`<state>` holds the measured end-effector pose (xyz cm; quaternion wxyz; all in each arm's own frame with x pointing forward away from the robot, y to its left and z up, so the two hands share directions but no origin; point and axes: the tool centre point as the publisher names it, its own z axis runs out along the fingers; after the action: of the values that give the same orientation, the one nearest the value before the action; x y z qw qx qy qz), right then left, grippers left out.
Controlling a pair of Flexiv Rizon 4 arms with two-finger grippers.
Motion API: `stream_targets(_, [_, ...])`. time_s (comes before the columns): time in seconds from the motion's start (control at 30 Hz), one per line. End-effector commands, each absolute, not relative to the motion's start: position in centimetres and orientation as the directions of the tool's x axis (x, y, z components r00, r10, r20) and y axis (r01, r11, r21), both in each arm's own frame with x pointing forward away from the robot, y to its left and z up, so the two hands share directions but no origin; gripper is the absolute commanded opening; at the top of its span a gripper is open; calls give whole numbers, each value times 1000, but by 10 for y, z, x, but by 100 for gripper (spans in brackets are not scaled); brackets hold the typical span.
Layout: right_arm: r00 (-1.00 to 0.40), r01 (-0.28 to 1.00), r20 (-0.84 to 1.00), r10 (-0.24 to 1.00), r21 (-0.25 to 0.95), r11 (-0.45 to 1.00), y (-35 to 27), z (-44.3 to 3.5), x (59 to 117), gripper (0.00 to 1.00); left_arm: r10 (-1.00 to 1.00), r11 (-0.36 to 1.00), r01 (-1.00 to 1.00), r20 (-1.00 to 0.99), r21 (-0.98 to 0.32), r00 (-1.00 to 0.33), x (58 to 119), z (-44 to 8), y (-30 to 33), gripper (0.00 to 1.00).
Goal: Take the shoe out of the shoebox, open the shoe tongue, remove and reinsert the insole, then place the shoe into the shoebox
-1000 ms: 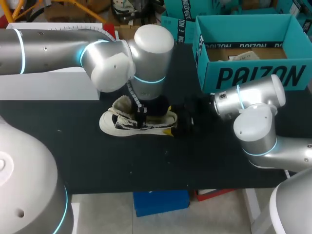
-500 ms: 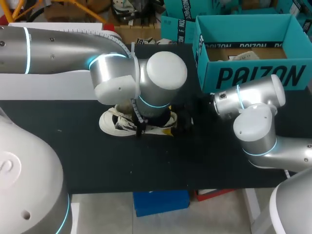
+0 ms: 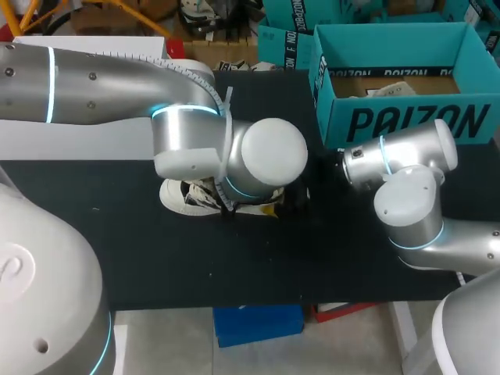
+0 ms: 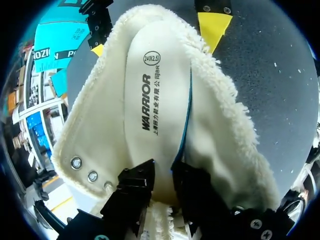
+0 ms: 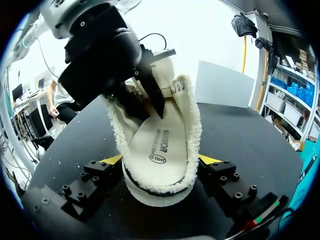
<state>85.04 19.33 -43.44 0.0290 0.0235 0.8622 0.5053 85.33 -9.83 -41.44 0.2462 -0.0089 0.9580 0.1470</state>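
A cream fleece-lined shoe lies on the black table, mostly hidden under my left arm's wrist. Its upper is spread wide and the white insole lies inside. My left gripper is down in the shoe, its black fingers part open at the insole's near end. From the other side my right gripper has the shoe at its other end, one yellow-tipped finger pressed against each side. The teal shoebox stands open at the back right.
Crumpled paper lies inside the shoebox. A second teal box stands behind the table's far edge. The table's front half is bare black surface. My right arm's elbow sits in front of the shoebox.
My left arm's wrist has swung right and toward the table's front, covering more of the shoe. The right arm has stayed still.
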Motion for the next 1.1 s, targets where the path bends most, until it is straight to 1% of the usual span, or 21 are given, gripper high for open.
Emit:
stream_targets(0.03, [-997,13,-24,69,872,490,192,-436,850,0,54,965,-94,-537,245,-842,906,-507,-61,23])
stream_targets(0.17, [-997,13,-24,69,872,490,192,-436,850,0,60,967,-92,-561,238,-826,910,-511,-63,23])
stream_targets(0.23, [-997,13,-24,69,872,490,192,-436,850,0,64,968,-88,-570,236,-819,910,-513,-65,20])
stream_targets(0.37, [-997,13,-24,69,872,490,192,-436,850,0,72,971,-72,-566,228,-822,913,-516,-69,10])
stream_targets(0.4, [-997,13,-24,69,872,490,192,-436,850,0,71,971,-71,-565,226,-822,913,-516,-69,0])
stream_targets(0.73, [-997,13,-24,69,872,490,192,-436,850,0,94,979,-11,-497,205,-863,906,-513,-73,0])
stream_targets(0.83, [-997,13,-24,69,872,490,192,-436,850,0,100,988,36,-441,151,-892,900,-503,-75,0])
stream_targets(0.9, [-997,13,-24,69,872,490,192,-436,850,0,113,987,53,-422,150,-900,896,-498,-77,0])
stream_targets(1.1, [-997,13,-24,69,872,490,192,-436,850,0,141,989,119,-340,84,-930,883,-477,-87,0])
